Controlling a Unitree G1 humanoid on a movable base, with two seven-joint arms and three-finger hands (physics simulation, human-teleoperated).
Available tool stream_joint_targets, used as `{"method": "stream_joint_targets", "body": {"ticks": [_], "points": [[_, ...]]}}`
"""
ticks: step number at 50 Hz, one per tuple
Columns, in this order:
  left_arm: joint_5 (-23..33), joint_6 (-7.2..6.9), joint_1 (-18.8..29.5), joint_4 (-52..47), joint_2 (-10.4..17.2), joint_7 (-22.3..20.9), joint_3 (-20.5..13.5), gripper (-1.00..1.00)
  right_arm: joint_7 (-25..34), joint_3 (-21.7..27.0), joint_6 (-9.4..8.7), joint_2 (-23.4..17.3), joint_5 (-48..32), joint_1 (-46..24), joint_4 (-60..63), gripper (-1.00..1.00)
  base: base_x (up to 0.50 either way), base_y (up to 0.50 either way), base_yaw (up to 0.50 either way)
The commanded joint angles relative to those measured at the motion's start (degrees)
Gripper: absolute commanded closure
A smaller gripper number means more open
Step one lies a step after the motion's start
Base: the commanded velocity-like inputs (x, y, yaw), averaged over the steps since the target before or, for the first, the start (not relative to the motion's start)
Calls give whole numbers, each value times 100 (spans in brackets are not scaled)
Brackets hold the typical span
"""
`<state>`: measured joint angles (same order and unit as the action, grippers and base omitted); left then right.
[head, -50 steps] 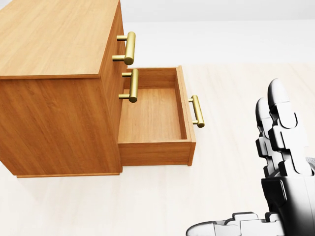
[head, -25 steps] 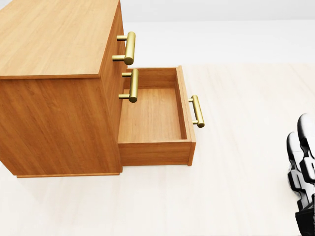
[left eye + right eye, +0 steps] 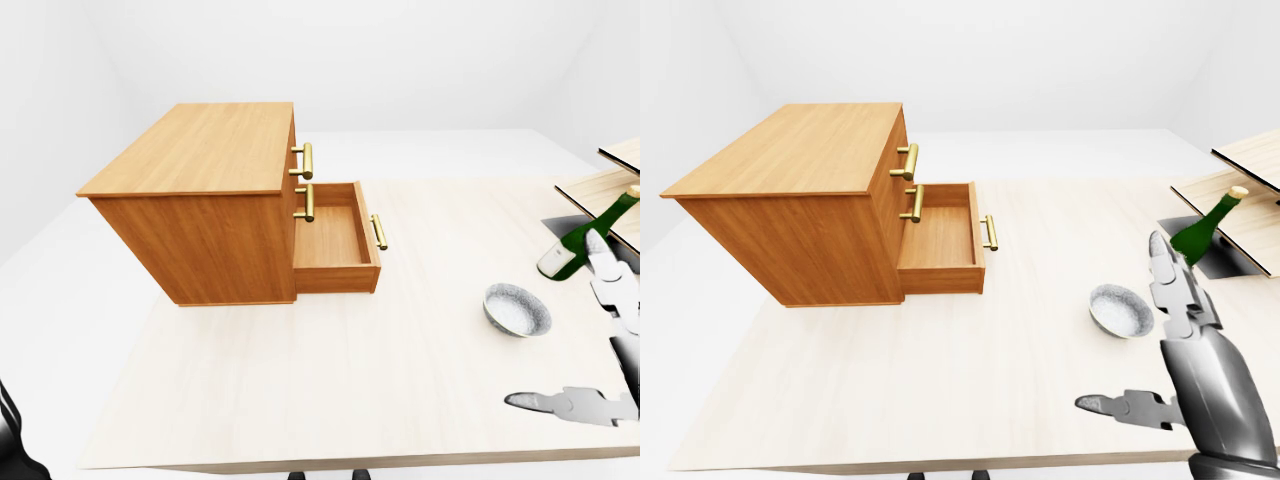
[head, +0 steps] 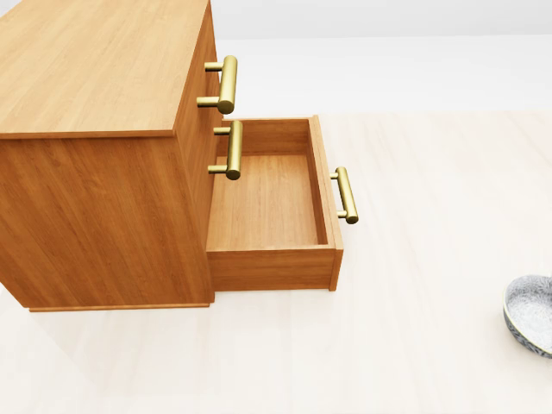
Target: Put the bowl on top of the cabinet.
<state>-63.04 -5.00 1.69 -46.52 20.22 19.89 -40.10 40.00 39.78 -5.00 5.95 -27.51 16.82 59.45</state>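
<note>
A grey speckled bowl (image 3: 1120, 310) sits upright on the pale table, right of the cabinet; the head view shows only its left part (image 4: 531, 315) at the right edge. The wooden cabinet (image 3: 200, 165) stands at the left with a bare flat top, and its lowest drawer (image 4: 272, 203) is pulled out and holds nothing. My right hand (image 3: 1132, 345) hovers just right of and below the bowl, open, fingers (image 3: 1170, 280) upright, thumb (image 3: 1120, 405) stretched left, holding nothing. Only a sliver of my left hand (image 3: 15, 440) shows in the bottom left corner.
A green bottle (image 3: 585, 238) leans at the table's right side, beside wooden shelf boards (image 3: 1250, 165) and a dark tray. Brass handles (image 4: 226, 84) stick out from the cabinet's upper drawers. The table's near edge (image 3: 350, 465) runs along the bottom.
In the head view my right hand has slid down and right out of the picture, uncovering the bowl at the right edge. Cabinet and drawer have not moved.
</note>
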Motion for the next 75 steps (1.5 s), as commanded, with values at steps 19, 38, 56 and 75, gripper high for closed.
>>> {"method": "stream_joint_targets", "body": {"ticks": [19,38,56,75], "points": [[-22,0,46,73,59,36,-3,-100,0,256,0,-1347,-1672,-574,-633,-100,0,0,0],[-56,0,33,60,75,48,-23,-100,0,273,0,-1428,-1599,-583,-1809,-100,0,0,0],[-27,0,10,10,31,-4,-6,-100,0,-377,0,-1206,-2011,-316,-2394,-100,0,0,0],[-13,0,77,115,92,7,-9,-100,0,-13,0,-2116,-1740,-1004,-3240,-100,0,0,0]]}}
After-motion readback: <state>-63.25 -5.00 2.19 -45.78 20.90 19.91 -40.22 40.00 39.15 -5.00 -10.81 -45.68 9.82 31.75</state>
